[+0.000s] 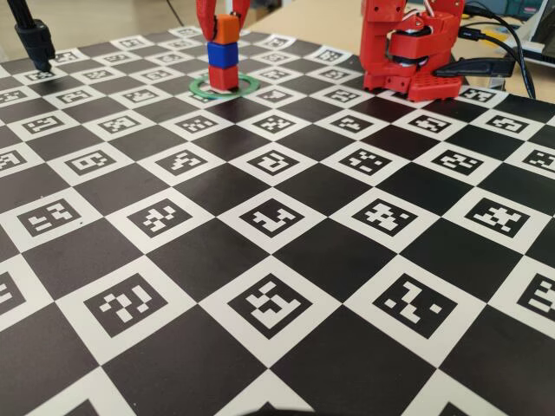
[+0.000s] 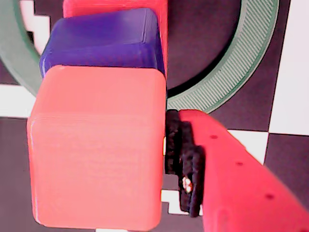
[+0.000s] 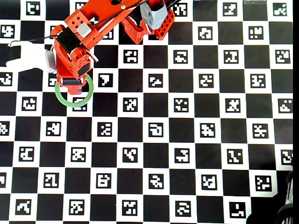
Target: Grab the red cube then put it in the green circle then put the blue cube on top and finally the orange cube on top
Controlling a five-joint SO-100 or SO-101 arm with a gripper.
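Three cubes stand stacked inside the green circle (image 1: 224,87): red cube (image 1: 223,78), blue cube (image 1: 223,55), orange cube (image 1: 227,29) topmost. The gripper (image 1: 224,19), descending from twelve o'clock, flanks the orange cube; grip cannot be told.

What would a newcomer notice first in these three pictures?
First, the three-cube tower left of centre in the fixed view: red cube at the bottom, blue cube in the middle, orange cube on top, standing inside the green circle. The claw brackets the orange cube from above. Next, the marker-printed checkerboard filling the table, with the red arm's base at the far right.
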